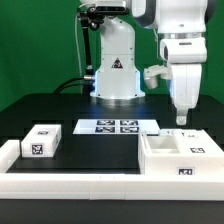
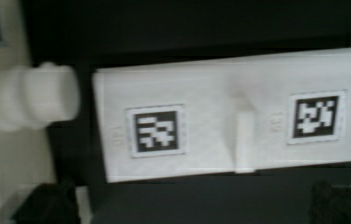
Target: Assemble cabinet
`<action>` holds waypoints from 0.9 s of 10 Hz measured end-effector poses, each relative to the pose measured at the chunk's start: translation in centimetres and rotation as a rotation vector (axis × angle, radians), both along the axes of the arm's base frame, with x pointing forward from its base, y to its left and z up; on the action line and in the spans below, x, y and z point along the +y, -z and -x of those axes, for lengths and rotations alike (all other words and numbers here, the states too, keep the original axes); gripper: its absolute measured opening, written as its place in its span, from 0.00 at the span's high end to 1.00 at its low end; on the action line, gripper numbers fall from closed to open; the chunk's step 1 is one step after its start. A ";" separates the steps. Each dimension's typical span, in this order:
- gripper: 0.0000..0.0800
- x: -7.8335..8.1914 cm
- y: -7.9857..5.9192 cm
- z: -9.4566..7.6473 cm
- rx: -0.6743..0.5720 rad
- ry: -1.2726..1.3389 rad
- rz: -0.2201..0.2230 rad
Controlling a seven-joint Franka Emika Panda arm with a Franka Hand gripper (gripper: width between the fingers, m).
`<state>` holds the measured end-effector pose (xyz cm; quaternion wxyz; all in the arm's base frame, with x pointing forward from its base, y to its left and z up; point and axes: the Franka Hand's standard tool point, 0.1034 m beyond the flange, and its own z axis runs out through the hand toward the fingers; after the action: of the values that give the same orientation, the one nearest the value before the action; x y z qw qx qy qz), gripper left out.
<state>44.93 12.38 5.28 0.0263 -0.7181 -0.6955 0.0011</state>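
Note:
The cabinet [image 1: 180,156] is a white boxy unit with open compartments and small tags, standing on the black table at the exterior view's right. My gripper [image 1: 181,118] hangs just behind it, apart from it, open and empty. In the wrist view a separate white body shows with a raised middle ridge and two black-and-white tags, and at the left edge the cabinet. A rounded white knob [image 2: 39,95] sits at one side of it. My gripper [image 2: 193,205] stands spread, with dark fingertips [image 2: 47,205] at the picture's corners and nothing between them. A small white tagged block [image 1: 42,142] lies at the exterior view's left.
The marker board [image 1: 118,127] lies flat at mid-table, in front of the robot base [image 1: 115,75]. A low white wall [image 1: 70,180] runs along the table's front edge and up its left side.

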 end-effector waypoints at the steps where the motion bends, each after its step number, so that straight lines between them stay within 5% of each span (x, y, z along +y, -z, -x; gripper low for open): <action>1: 0.19 -0.1 0.5 0.1 0.005 0.003 -0.004; 9: 0.19 0.0 3.5 1.4 0.041 0.019 -0.028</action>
<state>43.56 12.38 1.78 0.0508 -0.7241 -0.6878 0.0058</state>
